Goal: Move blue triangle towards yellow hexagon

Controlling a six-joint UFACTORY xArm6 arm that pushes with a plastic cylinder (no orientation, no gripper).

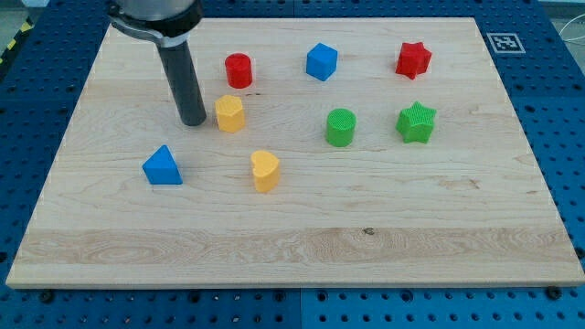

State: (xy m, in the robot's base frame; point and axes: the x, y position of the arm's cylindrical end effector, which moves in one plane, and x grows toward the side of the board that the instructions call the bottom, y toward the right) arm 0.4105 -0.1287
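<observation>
Nearest you, the blue triangle [162, 166] sits low-left on the bench [366, 247]; your tip [194, 121] stands above-right of it, just beside the yellow hexagon [229, 113]. No fingers here, only the rod.

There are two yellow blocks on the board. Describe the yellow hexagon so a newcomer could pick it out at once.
Start at the dark rod standing on the left half of the wooden board; my tip sits there. The yellow hexagon is just to the tip's right in the view, below the red cylinder. Its flat-sided top distinguishes it from the notched yellow heart lower down.
</observation>
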